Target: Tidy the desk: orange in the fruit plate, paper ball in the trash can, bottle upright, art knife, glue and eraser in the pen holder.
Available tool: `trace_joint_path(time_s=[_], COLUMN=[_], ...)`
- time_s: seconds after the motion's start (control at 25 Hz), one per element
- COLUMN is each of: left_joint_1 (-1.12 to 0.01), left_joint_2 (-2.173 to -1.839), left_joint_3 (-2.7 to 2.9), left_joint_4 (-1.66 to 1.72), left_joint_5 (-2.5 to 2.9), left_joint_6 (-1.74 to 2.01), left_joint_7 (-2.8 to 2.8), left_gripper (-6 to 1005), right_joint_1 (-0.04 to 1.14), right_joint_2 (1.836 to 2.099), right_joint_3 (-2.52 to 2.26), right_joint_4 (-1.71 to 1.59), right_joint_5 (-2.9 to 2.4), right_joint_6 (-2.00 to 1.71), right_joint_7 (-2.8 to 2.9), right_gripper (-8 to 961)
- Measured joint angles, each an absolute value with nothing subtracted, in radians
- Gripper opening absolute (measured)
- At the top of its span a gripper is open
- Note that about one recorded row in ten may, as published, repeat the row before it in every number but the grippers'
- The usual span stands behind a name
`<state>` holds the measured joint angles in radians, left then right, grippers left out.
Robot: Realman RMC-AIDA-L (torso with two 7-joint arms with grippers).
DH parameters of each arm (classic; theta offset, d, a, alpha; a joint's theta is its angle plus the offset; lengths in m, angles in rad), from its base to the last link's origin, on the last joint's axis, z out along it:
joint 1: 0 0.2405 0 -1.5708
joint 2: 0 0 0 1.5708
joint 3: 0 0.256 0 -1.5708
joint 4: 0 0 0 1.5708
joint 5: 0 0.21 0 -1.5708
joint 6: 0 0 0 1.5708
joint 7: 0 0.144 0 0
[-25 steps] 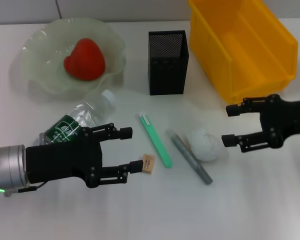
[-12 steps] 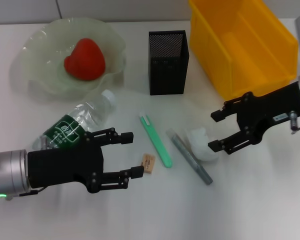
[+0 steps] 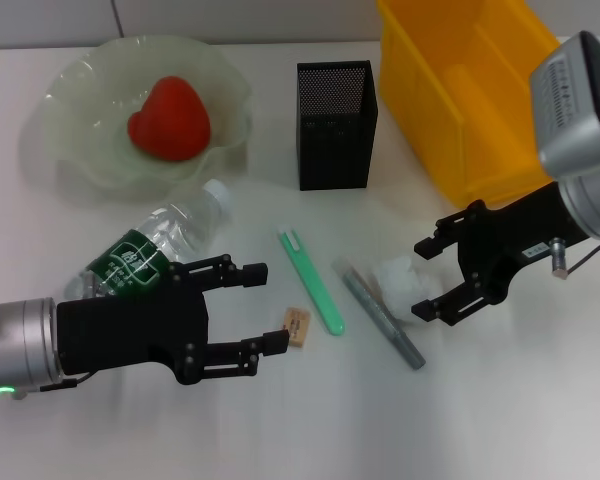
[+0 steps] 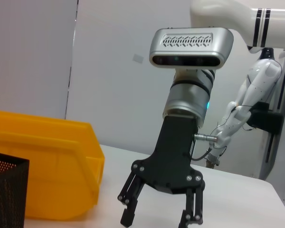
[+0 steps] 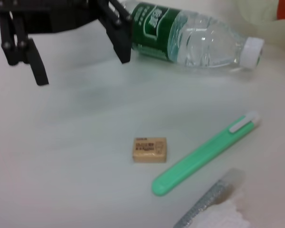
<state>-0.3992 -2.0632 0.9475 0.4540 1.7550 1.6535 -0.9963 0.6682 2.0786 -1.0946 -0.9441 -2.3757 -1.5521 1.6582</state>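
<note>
Right gripper [image 3: 427,279], jaws apart, straddles paper ball [image 3: 398,281] beside glue stick [image 3: 381,312]; we judge grasp for yellow bin [image 3: 485,95] next. Left gripper [image 3: 261,307], jaws apart, waits near eraser [image 3: 297,327], clear of bottle [image 3: 156,244] lying flat.

Paper ball [image 3: 400,282] partly hidden behind right hand [image 3: 427,279]; bottle [image 3: 150,250] base covered by left hand [image 3: 262,308]; trash can [image 3: 480,90] cropped at top.

Left end effector [image 3: 256,307] open, low, right end effector [image 3: 426,279] open, angled down
</note>
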Motion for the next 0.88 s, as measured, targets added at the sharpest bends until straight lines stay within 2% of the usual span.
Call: trace_joint_path(time_s=[0.76, 0.88], left_joint_1=[-0.407, -0.407], left_joint_2=[-2.062, -2.062], left_joint_3=[0.945, 0.945], left_joint_4=[0.454, 0.454], left_joint_5=[1.755, 1.755], left_joint_6=[1.654, 1.654], left_joint_7=[-1.012, -1.012], left_gripper=[780, 780], right_joint_1=[0.684, 0.676], right_joint_2=[2.082, 2.082], right_joint_3=[-1.17, -1.163], right_joint_4=[-0.86, -0.881], right_joint_5=[-2.359, -2.354], right_joint_6=[-1.446, -1.452], right_joint_7=[1.638, 1.64], right_gripper=[733, 680])
